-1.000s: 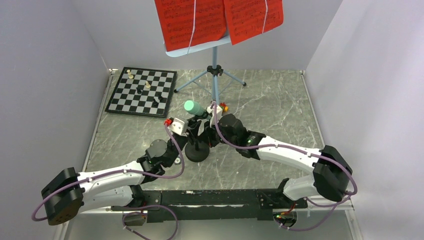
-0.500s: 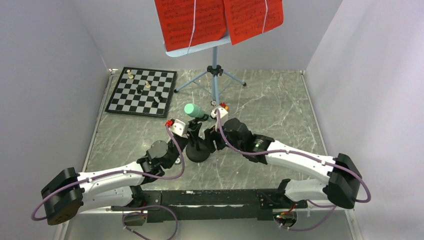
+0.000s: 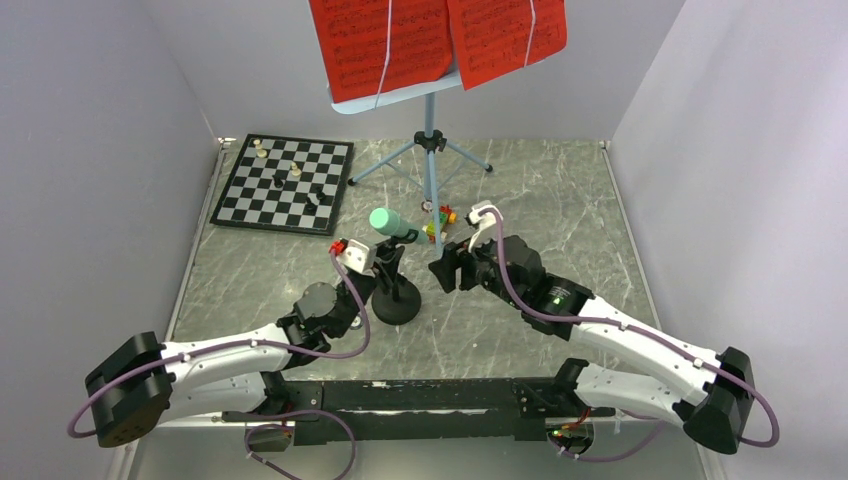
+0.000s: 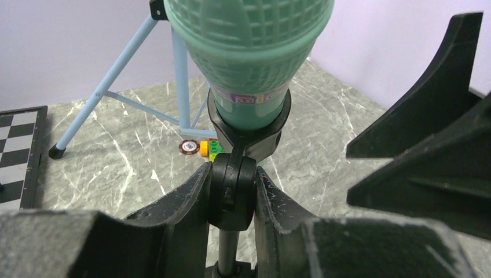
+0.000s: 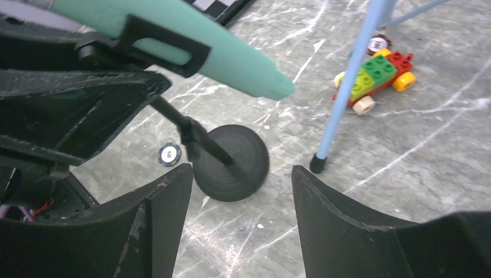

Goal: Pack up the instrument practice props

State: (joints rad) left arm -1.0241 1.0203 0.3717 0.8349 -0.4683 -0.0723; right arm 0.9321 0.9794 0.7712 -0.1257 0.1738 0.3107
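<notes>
Music stand (image 3: 431,160) is the biggest worry: it rises tall on its tripod near the middle of the far edge of the tabletop (image 3: 560,210), and one tripod leg (image 5: 341,98) comes down just beside my right pincer (image 5: 240,174), which gapes wide with nothing in it. A careless swing of that arm could clip the leg and tip the whole stand. The red sheet-music pages (image 3: 380,45) are held to its desk by white bands, one page hanging past the edge, but I judge a knock could still send them sliding off. The mic stand (image 3: 396,303) sits near the middle of the tabletop, toward the near edge, and my left pincer (image 4: 231,194) is clamped on its swivel joint, just under the clip. That joint may pivot if I lift, letting the round base swing. The microphone (image 3: 390,221) lies tilted in the clip and could slip out backwards. The block toy (image 3: 438,222), beside the tripod, could get shoved along.
</notes>
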